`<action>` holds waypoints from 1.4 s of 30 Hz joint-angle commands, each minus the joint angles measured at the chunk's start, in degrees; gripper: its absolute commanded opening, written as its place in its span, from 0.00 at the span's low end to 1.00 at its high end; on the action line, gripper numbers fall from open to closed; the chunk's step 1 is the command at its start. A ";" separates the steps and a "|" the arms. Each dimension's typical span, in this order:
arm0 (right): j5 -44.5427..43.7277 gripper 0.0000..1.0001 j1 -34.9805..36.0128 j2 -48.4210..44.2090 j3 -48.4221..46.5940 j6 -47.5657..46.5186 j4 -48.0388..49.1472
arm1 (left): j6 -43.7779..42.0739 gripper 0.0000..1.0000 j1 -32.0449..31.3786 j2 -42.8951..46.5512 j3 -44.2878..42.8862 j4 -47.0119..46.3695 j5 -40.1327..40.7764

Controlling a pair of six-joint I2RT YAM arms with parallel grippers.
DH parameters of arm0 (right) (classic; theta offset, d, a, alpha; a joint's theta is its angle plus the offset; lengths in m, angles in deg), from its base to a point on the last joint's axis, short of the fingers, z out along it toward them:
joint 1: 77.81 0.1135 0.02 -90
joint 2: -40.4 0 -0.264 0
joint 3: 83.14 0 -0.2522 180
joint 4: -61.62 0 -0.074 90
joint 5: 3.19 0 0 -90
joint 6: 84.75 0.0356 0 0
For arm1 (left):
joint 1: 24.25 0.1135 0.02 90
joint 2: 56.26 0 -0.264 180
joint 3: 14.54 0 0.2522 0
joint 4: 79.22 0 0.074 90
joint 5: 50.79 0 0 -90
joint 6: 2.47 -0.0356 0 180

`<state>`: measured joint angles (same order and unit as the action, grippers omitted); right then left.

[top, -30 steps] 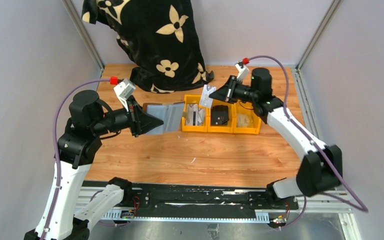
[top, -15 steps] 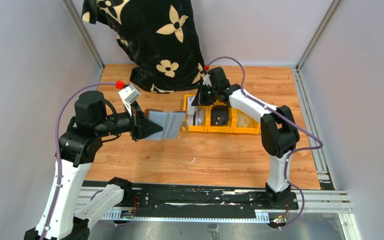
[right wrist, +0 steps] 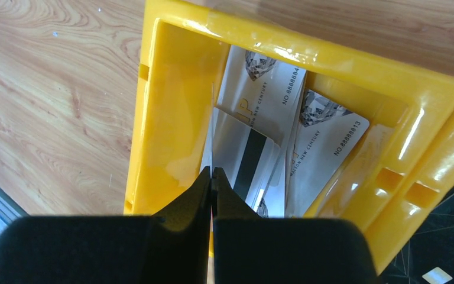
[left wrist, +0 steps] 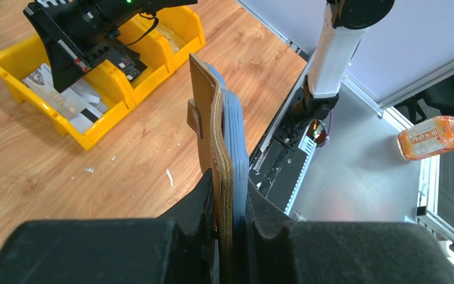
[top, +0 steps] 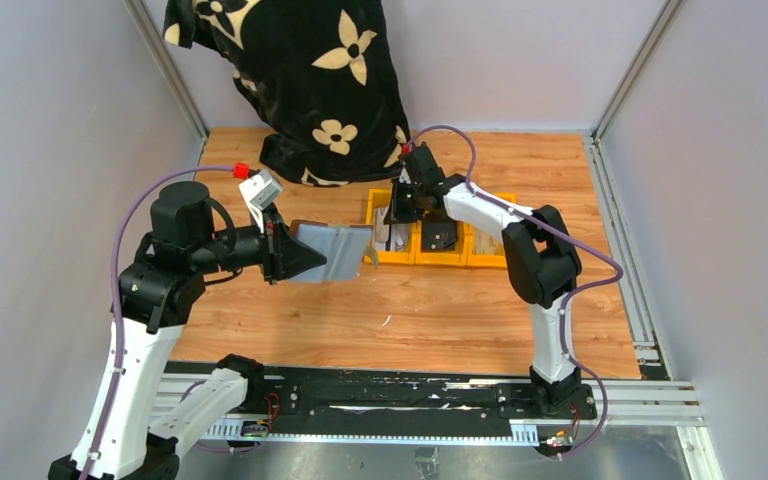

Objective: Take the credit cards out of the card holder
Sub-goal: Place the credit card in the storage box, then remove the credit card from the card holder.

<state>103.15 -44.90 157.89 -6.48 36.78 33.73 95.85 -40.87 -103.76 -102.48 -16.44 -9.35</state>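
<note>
My left gripper (top: 298, 255) is shut on the brown card holder (top: 336, 251) and holds it above the table, left of the bins. In the left wrist view the card holder (left wrist: 208, 106) stands edge-on between the jaws (left wrist: 230, 198), brown cover left, bluish sleeves right. My right gripper (top: 393, 214) reaches down into the leftmost yellow bin (top: 372, 255). In the right wrist view its jaws (right wrist: 212, 175) are shut on a thin credit card seen edge-on (right wrist: 212, 139). Other pale credit cards (right wrist: 264, 89) lie in that bin, one with a black stripe (right wrist: 249, 158).
Three joined yellow bins (top: 490, 262) stand at the table's middle back; the middle one holds a black object (top: 442, 232). A black floral cloth (top: 310, 80) hangs at the back left. An orange drink bottle (left wrist: 434, 136) lies off the table.
My right gripper has swung left from above the middle bin and come down into the leftmost bin with the card. My left gripper has barely moved with the card holder.
</note>
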 commanded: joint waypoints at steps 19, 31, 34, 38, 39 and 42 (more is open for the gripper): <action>-7.33 0.63 3.03 -19.92 -0.07 -4.01 -6.18 | 0.21 0.00 0.11 0.94 -2.17 -1.11 -4.16; 31.93 0.79 2.39 -51.81 34.85 27.42 54.63 | 0.71 0.00 0.10 0.41 -1.10 -1.07 -14.44; 32.20 0.79 5.81 -52.95 35.32 28.13 56.77 | 0.81 0.00 0.12 0.31 -1.09 -1.07 -14.67; 32.53 0.80 10.78 -52.28 32.94 24.07 52.98 | 1.59 0.00 0.15 0.03 -1.23 -1.03 -15.13; 32.68 0.80 11.73 -52.01 32.52 22.48 52.08 | 1.81 0.00 0.10 -0.03 -1.28 -1.03 -15.35; 32.40 0.80 14.48 -51.62 31.54 18.45 48.86 | 2.13 0.00 0.14 -0.04 -1.64 -1.03 -16.09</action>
<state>133.50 -33.54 106.05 27.62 59.82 83.20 96.83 -40.87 -103.74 -103.61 -16.16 -22.81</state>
